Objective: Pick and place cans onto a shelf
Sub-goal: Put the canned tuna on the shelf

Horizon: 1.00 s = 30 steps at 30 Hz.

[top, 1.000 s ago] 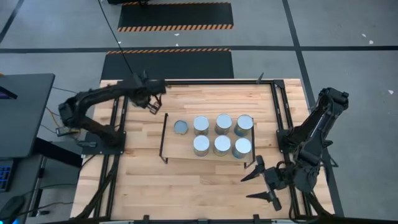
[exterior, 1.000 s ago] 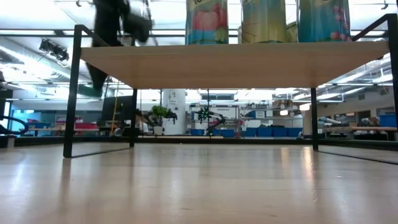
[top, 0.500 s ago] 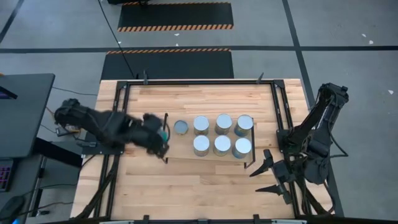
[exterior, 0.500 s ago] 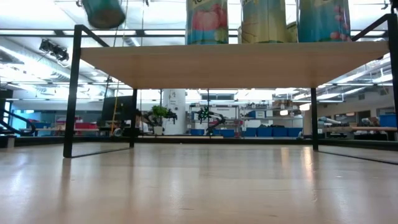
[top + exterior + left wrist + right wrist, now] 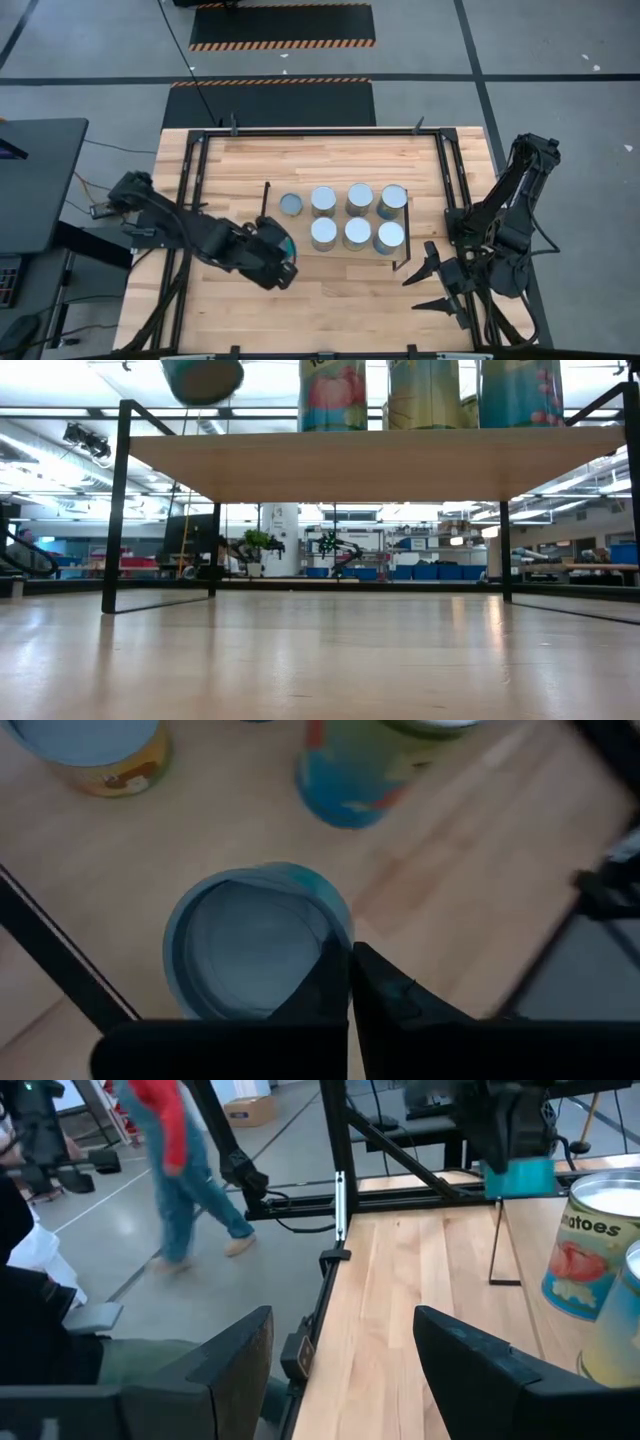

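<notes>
High view: left gripper [image 5: 283,250], fingers pressed together on the rim of a can [image 5: 281,243], hangs above the shelf's [image 5: 300,240] near-left corner. Seven cans [image 5: 358,198] stand on the shelf. Right gripper [image 5: 432,288] waits spread over the counter's [image 5: 330,300] right edge.

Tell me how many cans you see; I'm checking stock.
8. Six cans stand in two rows of three on the shelf, a seventh stands beside them, and the eighth can is in the left gripper.

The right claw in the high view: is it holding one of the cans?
No. The right claw stands open and empty near the table's right edge, apart from the cans on the shelf.
</notes>
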Tool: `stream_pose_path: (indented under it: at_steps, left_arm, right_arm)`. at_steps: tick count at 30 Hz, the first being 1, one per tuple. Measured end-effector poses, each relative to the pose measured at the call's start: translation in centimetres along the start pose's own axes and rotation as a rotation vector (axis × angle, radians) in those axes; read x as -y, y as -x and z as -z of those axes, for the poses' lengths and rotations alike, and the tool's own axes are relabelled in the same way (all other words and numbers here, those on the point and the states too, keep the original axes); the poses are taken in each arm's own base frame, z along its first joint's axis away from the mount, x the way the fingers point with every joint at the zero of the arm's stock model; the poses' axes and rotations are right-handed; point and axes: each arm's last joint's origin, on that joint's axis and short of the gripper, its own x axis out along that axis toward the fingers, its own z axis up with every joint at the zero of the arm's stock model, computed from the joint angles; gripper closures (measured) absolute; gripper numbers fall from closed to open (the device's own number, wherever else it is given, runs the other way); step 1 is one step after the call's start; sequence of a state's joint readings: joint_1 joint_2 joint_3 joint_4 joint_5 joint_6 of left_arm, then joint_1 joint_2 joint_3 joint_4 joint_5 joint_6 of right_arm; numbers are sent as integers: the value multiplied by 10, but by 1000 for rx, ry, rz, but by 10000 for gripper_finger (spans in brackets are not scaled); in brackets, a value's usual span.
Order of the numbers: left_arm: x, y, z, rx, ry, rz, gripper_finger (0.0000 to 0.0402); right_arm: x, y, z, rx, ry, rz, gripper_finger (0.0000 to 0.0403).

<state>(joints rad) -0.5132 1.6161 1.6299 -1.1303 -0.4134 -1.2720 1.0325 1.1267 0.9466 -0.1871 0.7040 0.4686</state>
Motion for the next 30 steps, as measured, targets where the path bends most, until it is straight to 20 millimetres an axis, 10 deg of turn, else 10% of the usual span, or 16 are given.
stream_pose_path:
  at_steps: [10,30]
  left_arm:
    - [-10,-39,-26,-33,-5,-138,392]
    - [-11,-52,-33,-59,-35,-148,366]
  right_arm:
    - [0,0,0,0,-7,0,154]
    - [-4,3,2,-6,-4,-21,154]
